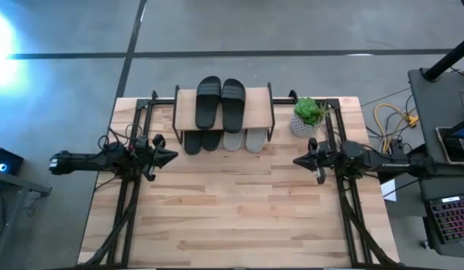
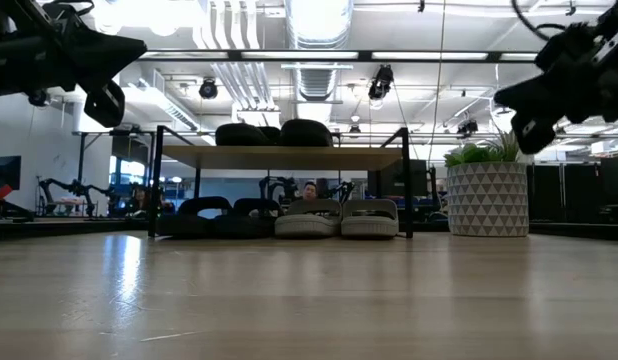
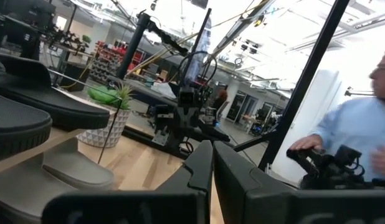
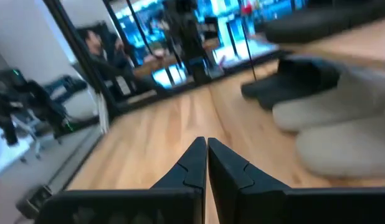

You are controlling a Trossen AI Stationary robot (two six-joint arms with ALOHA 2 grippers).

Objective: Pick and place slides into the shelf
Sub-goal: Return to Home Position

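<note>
The shelf (image 1: pixel 188 112) stands at the table's far middle, a light wooden top board (image 2: pixel 279 157) on a thin black frame. Two black slides (image 1: pixel 221 103) lie sole-down on the board. Under it, on the tabletop, sit a black pair (image 1: pixel 201 141) and a pale grey pair (image 1: pixel 244 139), heels toward the near edge. My left gripper (image 1: pixel 172 157) hovers shut near the shelf's left side, pointing right. My right gripper (image 1: pixel 297 160) hovers shut near the shelf's right side, pointing left. Both are empty; their wrist views show the fingertips together (image 3: pixel 212 163) (image 4: pixel 207 155).
A green plant in a white patterned pot (image 1: pixel 307 118) stands at the shelf's right, close to my right arm. Wide bare tabletop (image 1: pixel 239 210) lies between the arms and the near edge. A person (image 3: pixel 367 134) shows beyond the table, and another person (image 4: pixel 99 53) sits farther off.
</note>
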